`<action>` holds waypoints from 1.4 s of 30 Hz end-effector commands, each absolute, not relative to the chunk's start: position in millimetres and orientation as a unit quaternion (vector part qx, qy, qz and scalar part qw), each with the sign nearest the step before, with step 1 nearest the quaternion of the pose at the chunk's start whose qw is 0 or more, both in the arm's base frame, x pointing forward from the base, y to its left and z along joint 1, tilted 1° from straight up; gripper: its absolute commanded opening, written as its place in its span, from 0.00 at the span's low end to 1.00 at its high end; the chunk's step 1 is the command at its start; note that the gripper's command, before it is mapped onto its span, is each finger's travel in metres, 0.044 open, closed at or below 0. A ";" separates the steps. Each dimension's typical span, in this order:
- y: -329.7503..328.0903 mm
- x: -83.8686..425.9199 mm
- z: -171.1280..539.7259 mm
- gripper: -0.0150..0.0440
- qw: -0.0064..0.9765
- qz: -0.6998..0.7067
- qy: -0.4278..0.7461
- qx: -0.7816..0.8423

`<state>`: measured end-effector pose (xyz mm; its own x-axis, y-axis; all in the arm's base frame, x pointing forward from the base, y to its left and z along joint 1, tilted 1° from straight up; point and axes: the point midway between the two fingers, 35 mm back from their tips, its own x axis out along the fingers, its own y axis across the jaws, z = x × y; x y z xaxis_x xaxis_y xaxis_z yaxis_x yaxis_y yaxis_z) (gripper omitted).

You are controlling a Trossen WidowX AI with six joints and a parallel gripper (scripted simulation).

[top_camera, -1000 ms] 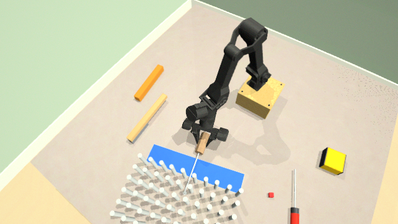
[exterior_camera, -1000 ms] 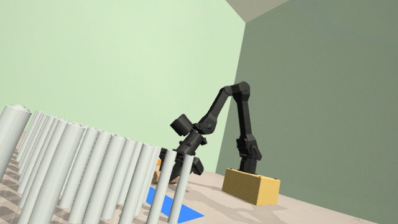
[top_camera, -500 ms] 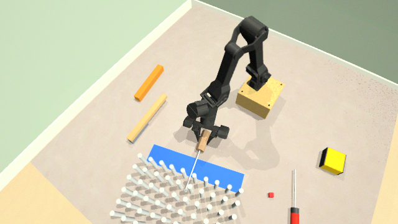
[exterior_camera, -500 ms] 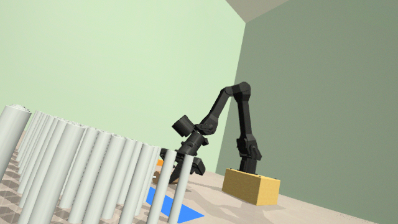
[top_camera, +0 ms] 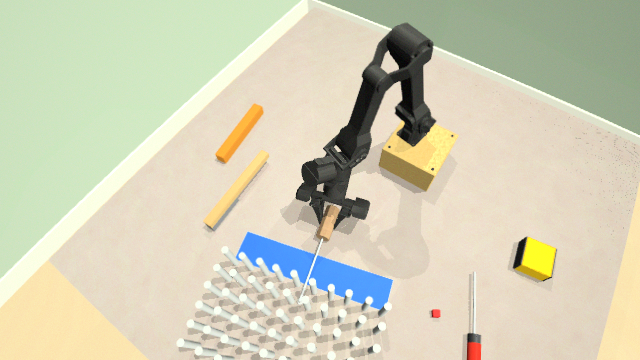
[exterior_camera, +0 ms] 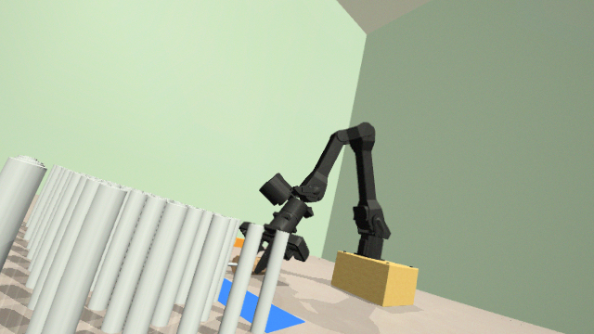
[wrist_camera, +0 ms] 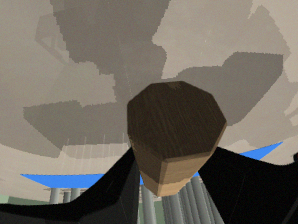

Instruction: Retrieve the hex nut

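- Pincer [top_camera: 328,226] [exterior_camera: 256,268] [wrist_camera: 164,148]: closed partway, with its fingers gripping the wooden handle [top_camera: 326,226] [exterior_camera: 240,265] [wrist_camera: 175,120] of the tool from both sides.
- Tool shaft [top_camera: 314,262] [exterior_camera: 232,264]: thin, straight along its visible length and metallic; it extends from the handle, passes above the blue taped strip [top_camera: 350,282] [exterior_camera: 278,320] [wrist_camera: 60,180] and reaches into the near rows of spacers. The shape of its tip cannot be resolved.
- Hex nut: cannot be located in the three views; contact between nut and tool cannot be determined.
- Metal spacers [top_camera: 331,292] [exterior_camera: 70,260] [wrist_camera: 147,205]: standing upright in rows on the counter [top_camera: 150,240] [exterior_camera: 316,297] [wrist_camera: 30,75]. The front row borders the strip. Contact between shaft and spacers cannot be confirmed.
- Arm [top_camera: 365,107] [exterior_camera: 367,176]: black, mounted on a yellowish base block [top_camera: 405,167] [exterior_camera: 359,278], bent over at the top and angled down toward the strip.
- Bars: an orange bar [top_camera: 240,132] [exterior_camera: 238,242] and a pale wooden bar [top_camera: 236,190] lie apart, nearly parallel, beyond one end of the strip.
- Opposite end: a small red cube [top_camera: 436,313] lies between the spacer field and a red-handled tool [top_camera: 474,347]; a larger yellow-and-black block [top_camera: 538,258] sits beyond that tool.
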<state>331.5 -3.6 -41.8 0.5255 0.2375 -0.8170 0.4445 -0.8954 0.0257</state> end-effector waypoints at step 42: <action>-19.2 299.4 -43.0 0.25 0.117 -0.445 0.200 0.865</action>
